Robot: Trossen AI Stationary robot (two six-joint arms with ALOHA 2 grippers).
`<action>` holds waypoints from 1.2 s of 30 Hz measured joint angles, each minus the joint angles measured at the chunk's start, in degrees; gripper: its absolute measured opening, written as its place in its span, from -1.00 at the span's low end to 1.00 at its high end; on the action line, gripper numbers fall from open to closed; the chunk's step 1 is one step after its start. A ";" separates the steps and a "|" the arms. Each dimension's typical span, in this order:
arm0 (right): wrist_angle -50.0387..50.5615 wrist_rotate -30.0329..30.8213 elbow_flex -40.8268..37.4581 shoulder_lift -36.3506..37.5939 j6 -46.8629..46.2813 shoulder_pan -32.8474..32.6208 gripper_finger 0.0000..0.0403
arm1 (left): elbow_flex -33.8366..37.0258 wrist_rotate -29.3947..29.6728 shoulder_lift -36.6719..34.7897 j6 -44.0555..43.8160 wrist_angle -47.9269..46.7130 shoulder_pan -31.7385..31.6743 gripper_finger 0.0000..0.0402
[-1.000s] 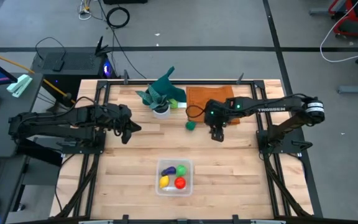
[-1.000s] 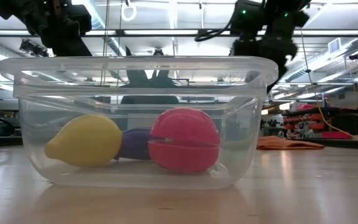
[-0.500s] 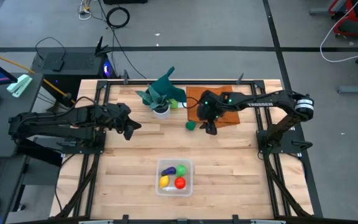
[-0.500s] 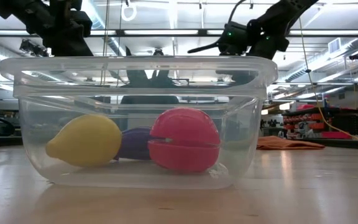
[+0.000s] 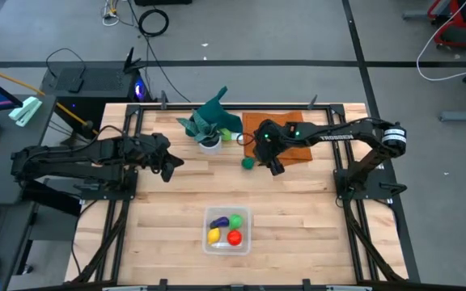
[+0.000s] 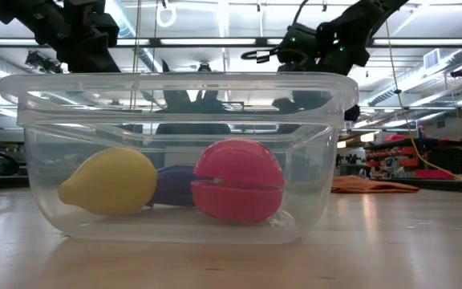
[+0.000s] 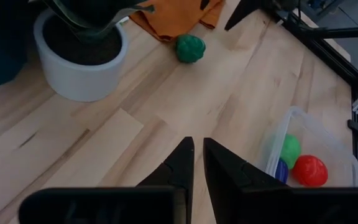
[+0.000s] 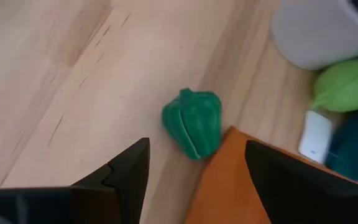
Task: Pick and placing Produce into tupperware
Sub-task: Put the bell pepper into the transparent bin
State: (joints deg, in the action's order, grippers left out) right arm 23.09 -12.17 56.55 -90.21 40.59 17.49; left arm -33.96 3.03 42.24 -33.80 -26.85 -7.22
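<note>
High view shows the wooden table [image 5: 168, 210] with both arms over its far half, the left arm waiting on its own side and the right arm reaching in toward the middle. An orange cloth [image 5: 296, 129] lies at the far edge, and beside it stands a white pot [image 7: 79, 59] with a teal-leaved plant [image 5: 210, 120]. Near the front edge sits the tupperware [image 5: 227, 229], which holds four pieces of produce: a yellow one [image 6: 109, 181], a red one [image 6: 237, 191], a purple one [image 6: 175, 185] between them, and a light green one [image 7: 290, 150]. The right gripper [image 8: 194, 171] hangs above the dark green pepper [image 8: 192, 122] with its fingers spread wide and nothing between them; that pepper lies on the bare wood, touching or just beside the corner of the cloth. The left gripper [image 7: 197, 165] is empty, its fingers almost together with only a narrow slit between them.
</note>
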 joint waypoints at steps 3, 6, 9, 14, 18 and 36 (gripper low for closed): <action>-0.97 0.10 0.00 -2.12 0.18 -0.49 0.21 | -0.01 0.00 0.00 0.20 -0.02 0.00 -0.80; -2.17 1.72 0.02 -4.23 0.18 -1.32 0.32 | -0.02 0.00 0.00 0.48 -0.05 0.02 -0.82; -2.56 3.64 0.18 -5.87 0.18 -2.23 0.43 | -0.02 -0.02 0.01 0.56 -0.09 0.01 -0.84; -5.84 7.71 0.55 -7.97 0.19 -2.70 0.58 | -0.02 -0.03 0.02 0.54 -0.17 0.04 -0.82; -8.90 9.60 0.66 -8.69 0.20 -2.79 0.65 | -0.02 -0.07 0.02 0.09 -0.27 0.09 -0.80; -9.99 6.66 0.79 -13.46 0.18 -3.03 0.59 | -0.04 -0.71 0.02 -0.49 -0.98 0.09 -0.82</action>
State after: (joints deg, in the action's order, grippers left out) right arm 13.09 -5.51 57.34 -103.68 40.77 14.46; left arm -34.00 2.32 42.26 -34.29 -27.83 -7.14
